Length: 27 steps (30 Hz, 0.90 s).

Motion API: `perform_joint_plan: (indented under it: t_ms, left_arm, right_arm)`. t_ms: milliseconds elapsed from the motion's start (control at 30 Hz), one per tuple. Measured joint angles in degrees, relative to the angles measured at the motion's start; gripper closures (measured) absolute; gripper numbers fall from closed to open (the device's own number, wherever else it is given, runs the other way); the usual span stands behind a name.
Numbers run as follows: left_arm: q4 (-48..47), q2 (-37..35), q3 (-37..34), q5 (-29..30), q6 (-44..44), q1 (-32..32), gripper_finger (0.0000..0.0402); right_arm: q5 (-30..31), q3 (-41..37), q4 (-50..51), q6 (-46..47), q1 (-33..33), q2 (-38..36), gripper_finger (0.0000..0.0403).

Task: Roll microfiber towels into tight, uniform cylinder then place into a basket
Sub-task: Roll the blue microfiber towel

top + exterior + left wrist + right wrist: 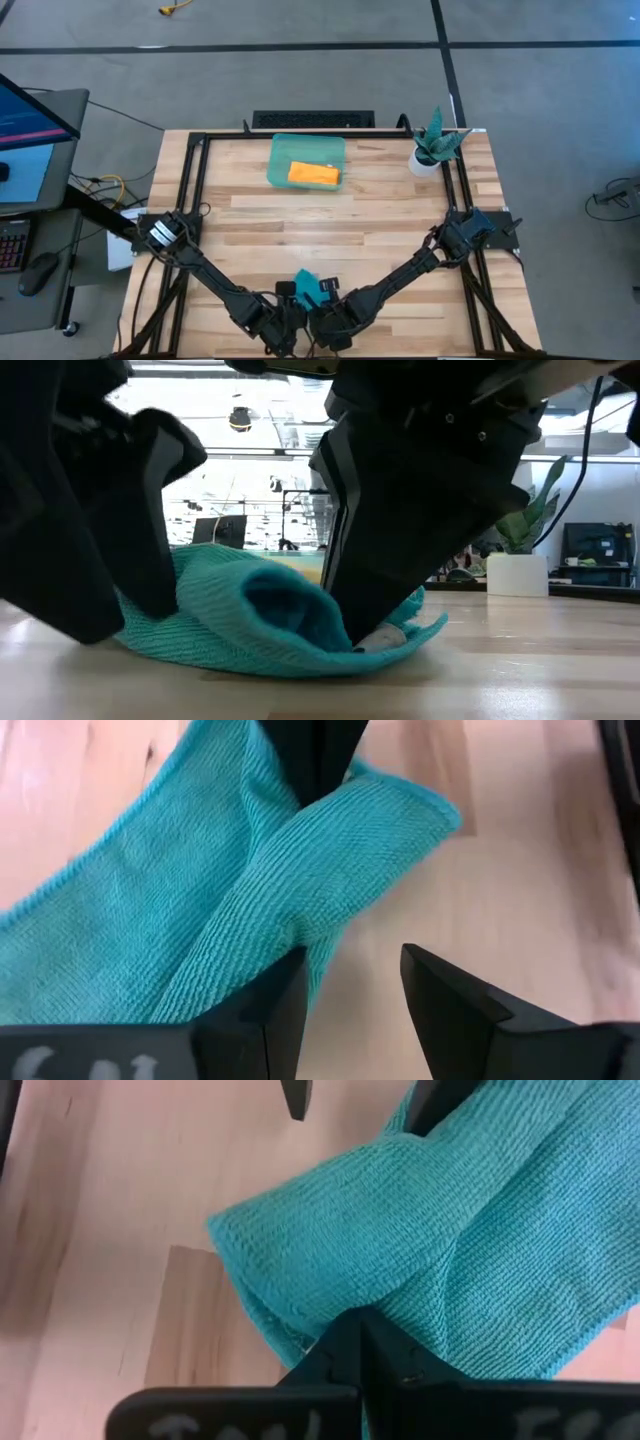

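Observation:
The teal towel [305,288] lies bunched and partly folded over on the table near its near edge. My right gripper [360,1342] is shut on it and comes down steeply in the low view [368,638]. My left gripper [355,965] is open beside the towel, with bare wood between its fingers and one finger at the towel's raised fold [300,890]. The orange towel [314,175] lies rolled in the pale-green basket [280,150] at the table's far side. My left gripper's one finger [265,1015] lies against the end of the towel's raised fold; the other stands over bare table. Nothing is between the fingers. My right gripper pinches a folded edge of the teal towel [335,1305] between its shut fingertips, coming steeply from above. The towel bulges up around the fingers [280,605] and its underside rests on the table, slack.
A white pot with a green plant [432,150] stands at the far right corner. Black frame rails [195,190] run along the table's left and right sides. Bare wood lies between the towel and the basket.

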State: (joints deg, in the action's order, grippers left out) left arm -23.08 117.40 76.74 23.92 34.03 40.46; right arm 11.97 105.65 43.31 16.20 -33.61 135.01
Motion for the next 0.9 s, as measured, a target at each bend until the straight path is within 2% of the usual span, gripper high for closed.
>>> perform_joint_plan:
  t_ms: [367, 600, 900]
  left_arm:
    - [0.3, 0.0, 2.5, 4.4, -3.3, 1.5, 0.0246]
    - [-0.4, 0.0, 2.0, 5.7, -3.7, -0.2, 0.0246]
    - [-1.4, -0.4, 2.0, 1.8, -4.0, -3.0, 0.0246]
  right_arm:
    - [-0.5, 0.0, -2.2, -1.2, -0.5, 0.2, 0.0390]
    - [-0.5, 0.0, -2.2, -1.2, -0.8, 0.2, 0.0388]
    - [-1.2, 0.0, -2.2, -1.2, -0.8, 0.2, 0.0381]
